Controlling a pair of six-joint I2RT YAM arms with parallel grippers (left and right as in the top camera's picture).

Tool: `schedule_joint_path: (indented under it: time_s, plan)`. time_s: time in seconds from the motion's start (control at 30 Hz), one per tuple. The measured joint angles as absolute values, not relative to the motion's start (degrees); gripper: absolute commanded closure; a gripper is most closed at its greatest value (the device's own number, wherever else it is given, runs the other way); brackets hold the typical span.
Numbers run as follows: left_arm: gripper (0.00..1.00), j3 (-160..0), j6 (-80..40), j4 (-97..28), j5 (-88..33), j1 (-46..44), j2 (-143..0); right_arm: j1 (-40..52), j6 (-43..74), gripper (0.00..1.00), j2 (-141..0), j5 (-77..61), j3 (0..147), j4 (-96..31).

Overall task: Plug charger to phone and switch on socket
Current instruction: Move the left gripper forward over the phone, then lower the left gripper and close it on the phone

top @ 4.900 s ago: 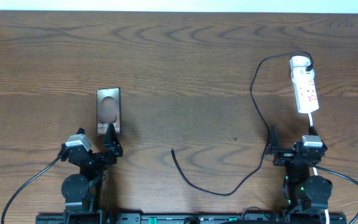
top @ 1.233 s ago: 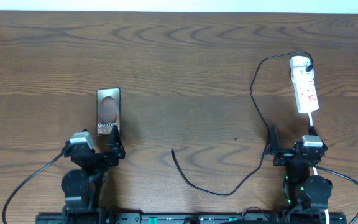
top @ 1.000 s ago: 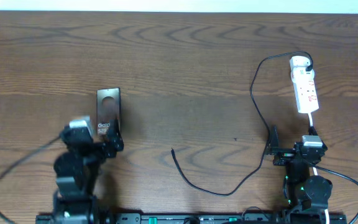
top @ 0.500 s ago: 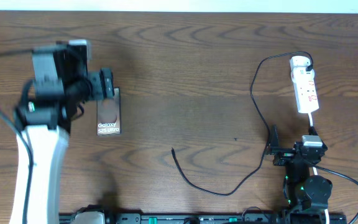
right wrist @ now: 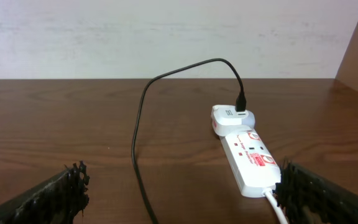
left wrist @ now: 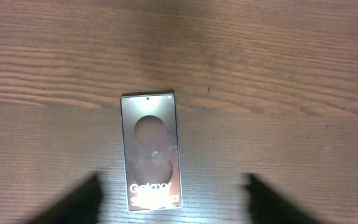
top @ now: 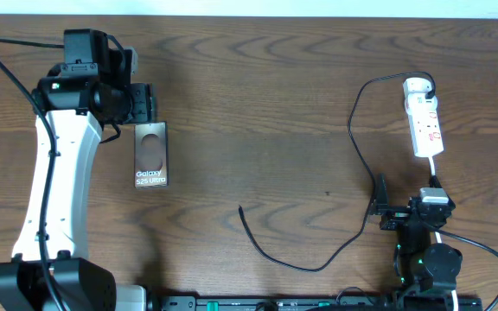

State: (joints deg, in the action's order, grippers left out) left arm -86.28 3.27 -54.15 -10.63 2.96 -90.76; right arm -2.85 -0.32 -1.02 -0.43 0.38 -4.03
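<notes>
Two grippers, both spread open: left gripper (top: 142, 104) over phone (top: 151, 155), right gripper (right wrist: 182, 193) low near socket (top: 424, 121), charger (top: 349, 128) tip well apart from phone.

Dark phone (top: 151, 155) with brownish oval and white lettering, black charger (top: 349, 125), white red-marked socket (top: 424, 123), brown wood-grain table (top: 275, 86)

Left of the socket (right wrist: 252, 158), the charger (right wrist: 134, 146) runs off the bottom edge. The socket's red marks are too small to read.
</notes>
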Motion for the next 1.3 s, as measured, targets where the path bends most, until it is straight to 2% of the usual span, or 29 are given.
schedule_joint_path:
  time_s: [0.43,0.9,1.3]
  plan:
    - [0.02,-85.49,4.75,-54.98,-9.82,2.96,-91.26,-2.85,-0.32,0.01,-1.02,-0.43,0.38,-4.03]
    - [0.02,-84.71,4.75,-54.06,-8.58,2.96,-106.34,-2.85,-0.32,0.01,-1.02,-0.43,0.38,-4.05]
    - [0.02,-79.81,4.1,-49.87,-6.04,2.96,-107.81,-2.85,-0.32,0.01,-1.02,-0.43,0.38,-4.03]
